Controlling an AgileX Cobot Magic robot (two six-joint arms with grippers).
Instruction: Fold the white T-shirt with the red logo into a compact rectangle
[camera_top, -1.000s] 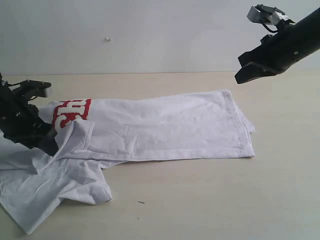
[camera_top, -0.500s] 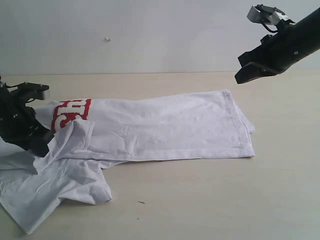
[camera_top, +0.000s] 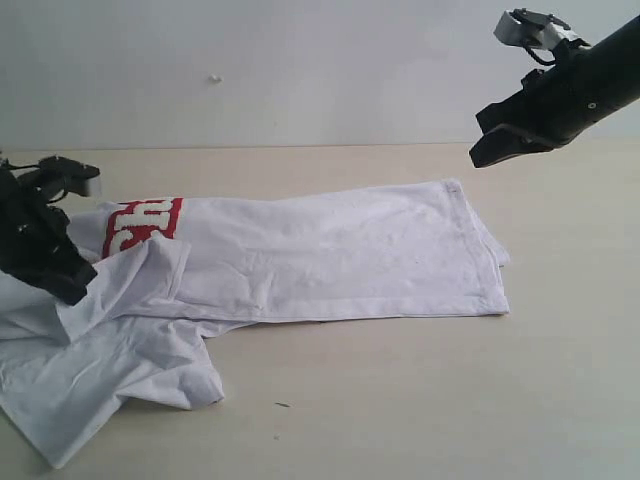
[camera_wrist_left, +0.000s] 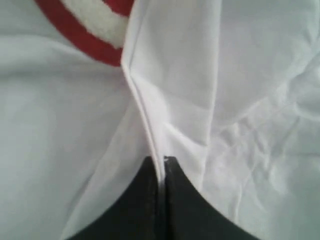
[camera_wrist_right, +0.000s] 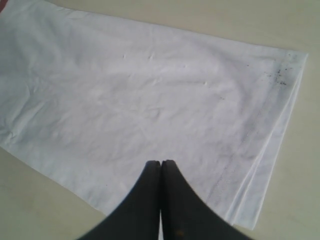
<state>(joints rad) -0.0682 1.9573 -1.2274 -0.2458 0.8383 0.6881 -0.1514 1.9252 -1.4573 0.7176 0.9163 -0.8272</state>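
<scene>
Left end effector (camera_wrist_left: 161, 164) is pressed together on a thin raised crease of the white T-shirt (camera_top: 320, 260), just beside the red logo (camera_top: 140, 225). Right end effector (camera_top: 492, 148) is also pressed together, holding nothing, and hovers above the hem end, clear of the cloth.

Step in hand, as we judge it: bring the loose sleeve and shoulder over the folded body. To do it well, we lift only enough to free the fabric, then carry it straight across so the new edge runs parallel to the long side. The pinch is on a narrow ridge and could slip.

The shirt lies on the table (camera_top: 450, 400). Its body is a long strip, fairly square at the right end and lightly wrinkled. The near-left part is bunched and spills toward the front. Only a few logo letters show.
</scene>
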